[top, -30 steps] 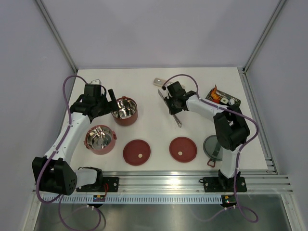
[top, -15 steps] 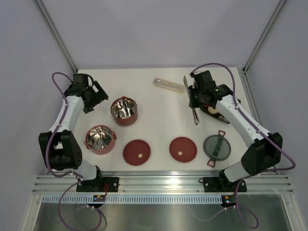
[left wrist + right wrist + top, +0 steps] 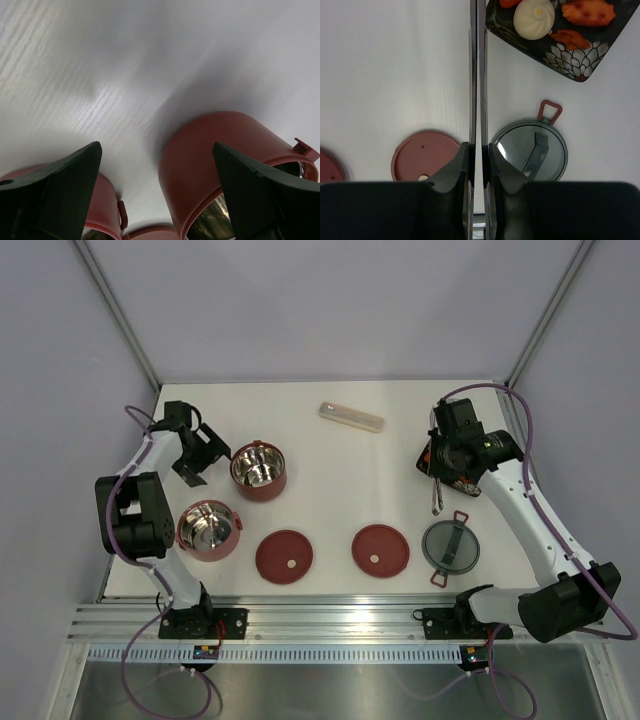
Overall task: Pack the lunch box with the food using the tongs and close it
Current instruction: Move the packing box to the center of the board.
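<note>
Lunch box [image 3: 258, 470] open on surface [image 3: 330, 470]: maroon disc lids [image 3: 284, 556], grey round lid [image 3: 450, 545] nearest, two round maroon steel bowls [image 3: 209, 529] behind. Left tool [image 3: 205, 452] wide, holds nothing. Right tool [image 3: 479, 150] pinches slim silver metal tongs [image 3: 476, 75] shut beside black patterned tray [image 3: 570, 57] of orange and white food [image 3: 534, 19]. Squeezed arms might shove food off; thin tongs might slip.

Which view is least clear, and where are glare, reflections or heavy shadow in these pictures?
Left wrist view: least clear, a broad grey shadow on the table, the left gripper nearly black, without detail. Right wrist view: sharp, the tongs crisp, the grey lid mirror-like. Top view: even light, glare inside the far bowl and the near bowl.
</note>
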Controlling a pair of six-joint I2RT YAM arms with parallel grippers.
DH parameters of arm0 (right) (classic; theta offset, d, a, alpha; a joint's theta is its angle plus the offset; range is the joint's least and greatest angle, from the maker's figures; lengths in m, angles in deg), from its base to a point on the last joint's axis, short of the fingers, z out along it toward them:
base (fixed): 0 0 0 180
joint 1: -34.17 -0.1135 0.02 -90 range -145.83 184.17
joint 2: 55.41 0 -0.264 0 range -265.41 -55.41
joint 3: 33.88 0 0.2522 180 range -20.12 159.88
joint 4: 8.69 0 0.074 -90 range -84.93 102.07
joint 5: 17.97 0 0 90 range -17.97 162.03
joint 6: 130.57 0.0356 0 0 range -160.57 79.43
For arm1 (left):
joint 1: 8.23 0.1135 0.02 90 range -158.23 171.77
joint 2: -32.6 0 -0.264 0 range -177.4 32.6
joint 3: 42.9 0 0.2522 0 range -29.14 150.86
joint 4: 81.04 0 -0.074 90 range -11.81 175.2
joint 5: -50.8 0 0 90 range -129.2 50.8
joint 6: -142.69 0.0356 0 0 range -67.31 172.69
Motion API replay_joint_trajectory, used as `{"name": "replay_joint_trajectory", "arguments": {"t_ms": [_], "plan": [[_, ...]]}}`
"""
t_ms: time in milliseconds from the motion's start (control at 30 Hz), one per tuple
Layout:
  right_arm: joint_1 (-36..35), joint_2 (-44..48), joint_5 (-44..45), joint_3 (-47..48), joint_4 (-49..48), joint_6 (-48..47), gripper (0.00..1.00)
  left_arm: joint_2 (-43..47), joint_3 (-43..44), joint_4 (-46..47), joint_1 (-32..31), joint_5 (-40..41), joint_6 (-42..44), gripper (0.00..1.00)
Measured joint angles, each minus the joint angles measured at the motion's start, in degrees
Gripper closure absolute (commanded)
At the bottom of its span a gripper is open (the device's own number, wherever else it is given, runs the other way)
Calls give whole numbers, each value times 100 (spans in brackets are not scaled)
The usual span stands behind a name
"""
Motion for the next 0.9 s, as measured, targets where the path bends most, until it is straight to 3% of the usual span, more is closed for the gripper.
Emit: {"name": "replay_joint_trajectory", "arguments": {"t_ms": [200, 433, 700, 900], "plan": [[0, 9, 87, 2, 61, 52, 85, 240, -636, 240, -385, 17, -302, 8], [0, 9, 105, 2, 127, 68, 85, 627, -1333, 520, -1394, -160, -1113, 8], [0, 94, 98, -247, 127, 151, 85, 619, -1023, 592, -2179, -262, -1456, 9], [0, 175, 98, -289, 133, 175, 85, 632, -621, 369, -2275, 181, -927, 15]]}}
